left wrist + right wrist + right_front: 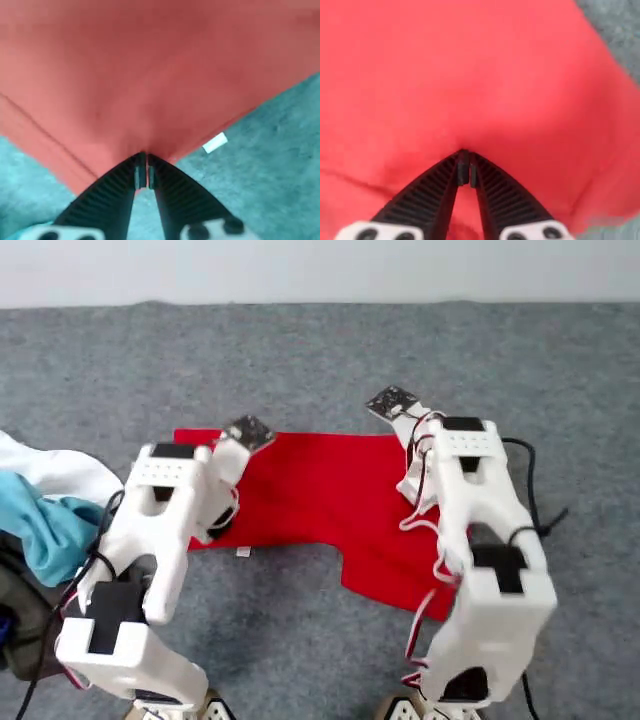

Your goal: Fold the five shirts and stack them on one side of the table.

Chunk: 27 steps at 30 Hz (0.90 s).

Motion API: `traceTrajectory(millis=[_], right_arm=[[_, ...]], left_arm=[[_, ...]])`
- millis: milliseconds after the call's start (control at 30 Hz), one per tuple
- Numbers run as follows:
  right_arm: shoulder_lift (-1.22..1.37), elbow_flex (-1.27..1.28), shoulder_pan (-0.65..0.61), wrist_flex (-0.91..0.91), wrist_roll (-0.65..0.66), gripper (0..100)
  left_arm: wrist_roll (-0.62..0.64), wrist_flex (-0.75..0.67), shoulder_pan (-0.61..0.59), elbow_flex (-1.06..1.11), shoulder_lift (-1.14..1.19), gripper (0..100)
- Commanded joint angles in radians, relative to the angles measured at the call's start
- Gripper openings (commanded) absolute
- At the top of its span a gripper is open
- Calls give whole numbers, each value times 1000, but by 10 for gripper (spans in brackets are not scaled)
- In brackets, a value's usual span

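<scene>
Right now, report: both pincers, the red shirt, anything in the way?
Left pincer shut on red shirt near its white tag. Right pincer shut on it too. Shirt spread on table. Clothes pile at its left edge, apart from shirt.

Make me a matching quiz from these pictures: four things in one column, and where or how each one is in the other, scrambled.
1 red shirt
2 shirt pile
3 left claw
4 white tag

A heaped at the table edge
B shut on red cloth
C spread flat mid-table
D poking out at a hem

Pairs: 1-C, 2-A, 3-B, 4-D
</scene>
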Motion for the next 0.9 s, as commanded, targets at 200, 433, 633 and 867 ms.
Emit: traceTrajectory(millis=[200, 433, 633, 867], right_arm=[[237, -445, 71, 211, -8, 9], [240, -612, 25, 418, -9, 11], [240, -795, 31, 659, -11, 11], [48, -802, 108, 687, -80, 10]], left_arm=[[-41, -81, -98, 73, -14, 15], [-38, 57, -69, -7, -120, 15], [11, 132, 18, -19, -345, 15], [118, 166, 170, -16, -427, 20]])
